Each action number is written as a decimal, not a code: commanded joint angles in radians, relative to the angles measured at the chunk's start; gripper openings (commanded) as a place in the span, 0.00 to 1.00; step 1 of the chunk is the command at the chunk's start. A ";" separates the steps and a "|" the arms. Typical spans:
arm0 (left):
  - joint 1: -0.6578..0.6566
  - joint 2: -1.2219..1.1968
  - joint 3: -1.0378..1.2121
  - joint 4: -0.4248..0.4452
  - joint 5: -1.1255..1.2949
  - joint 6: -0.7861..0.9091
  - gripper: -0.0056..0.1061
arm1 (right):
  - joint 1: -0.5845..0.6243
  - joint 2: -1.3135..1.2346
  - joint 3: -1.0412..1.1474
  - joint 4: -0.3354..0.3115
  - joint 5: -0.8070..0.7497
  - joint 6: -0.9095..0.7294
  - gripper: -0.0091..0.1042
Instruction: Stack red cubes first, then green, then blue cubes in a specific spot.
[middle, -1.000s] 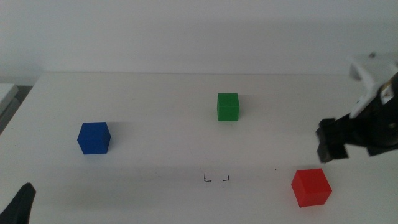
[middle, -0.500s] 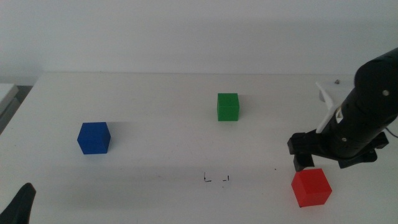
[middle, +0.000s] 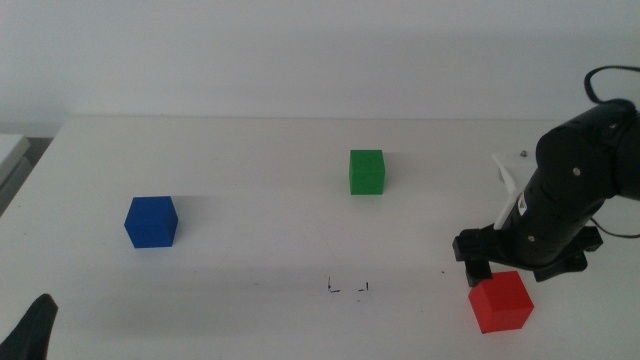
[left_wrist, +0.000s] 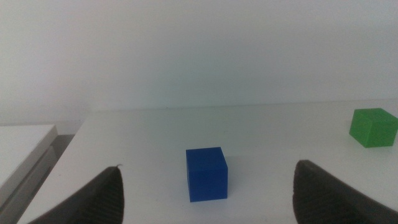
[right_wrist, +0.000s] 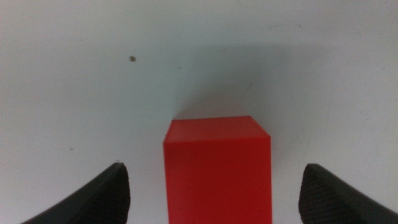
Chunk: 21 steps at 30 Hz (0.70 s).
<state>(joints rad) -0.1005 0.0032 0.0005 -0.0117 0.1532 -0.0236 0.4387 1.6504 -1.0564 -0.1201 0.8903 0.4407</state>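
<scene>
white table (middle: 250, 160), red cube (middle: 501, 301), green cube (middle: 367, 171), blue cube (middle: 151, 221)

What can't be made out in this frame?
- Right pincer: middle view hides its jaw tips behind the arm, so height over the red cube is unclear.
- Red cube's lower part: cut off by the right wrist view's edge.
- Left pincer: mostly cropped in the middle view.

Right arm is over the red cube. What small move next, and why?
Probably lower the right end effector a little, then close. Its jaws are open with the red cube centred between them, not yet gripped. The left end effector waits, open, facing the blue cube.
</scene>
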 joint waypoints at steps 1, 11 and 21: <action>0.003 -0.003 -0.001 -0.003 -0.008 0.001 0.86 | -0.011 0.015 0.018 -0.014 -0.019 0.007 0.90; 0.003 -0.003 -0.001 -0.003 -0.008 0.001 0.86 | -0.020 0.049 0.081 -0.003 -0.116 0.042 0.90; 0.003 -0.003 -0.001 -0.003 -0.008 0.001 0.86 | -0.020 0.066 0.086 -0.017 -0.156 0.112 0.69</action>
<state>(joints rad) -0.1005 0.0032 0.0005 -0.0117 0.1532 -0.0236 0.4273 1.7160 -0.9748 -0.1226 0.7404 0.5418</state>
